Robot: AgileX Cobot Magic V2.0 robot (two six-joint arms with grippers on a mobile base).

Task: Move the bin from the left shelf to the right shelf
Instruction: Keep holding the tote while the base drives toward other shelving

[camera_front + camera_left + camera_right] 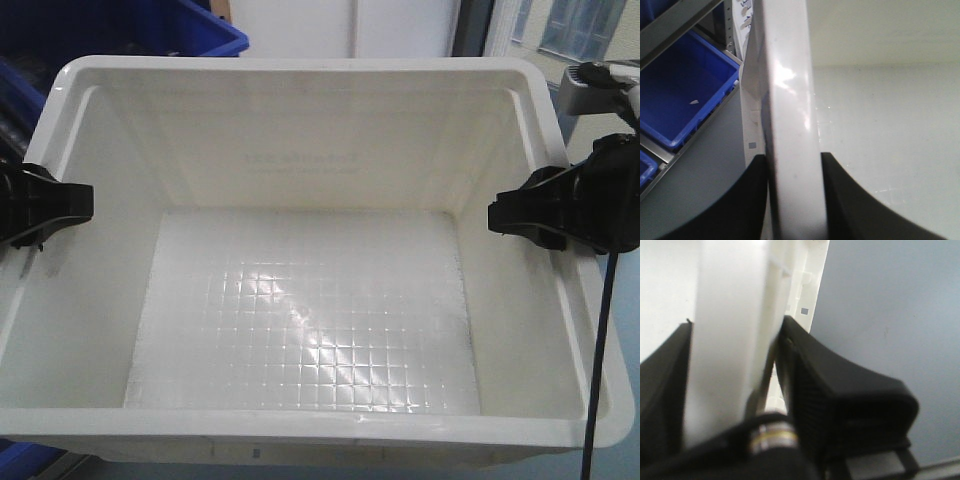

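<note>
Left tool (pixel 50 205) is closed down on the left side rim of the large white rectangular plastic tote (pixel 300 70), one finger inside the wall and one outside. Right tool (pixel 530 215) is clamped the same way on the right side rim. Both wrist views show the white rim squeezed between black fingers.

The tote fills the front view, pinned between the two arms. Can't tell whether its base rests on anything.

Likely step: carry it across to the right shelf. To do that well, move both arms together with the spacing fixed and the rims level, without twisting, since the pinch is only on a thin rim and could slip.

The tote is empty, with a bare grid-pattern floor and glare.

Beyond it on the left, dark blue plastic bins (pixel 685 95) sit on a grey metal shelf (pixel 670 22). One holds a small white scrap; nothing else is visible in it.
</note>
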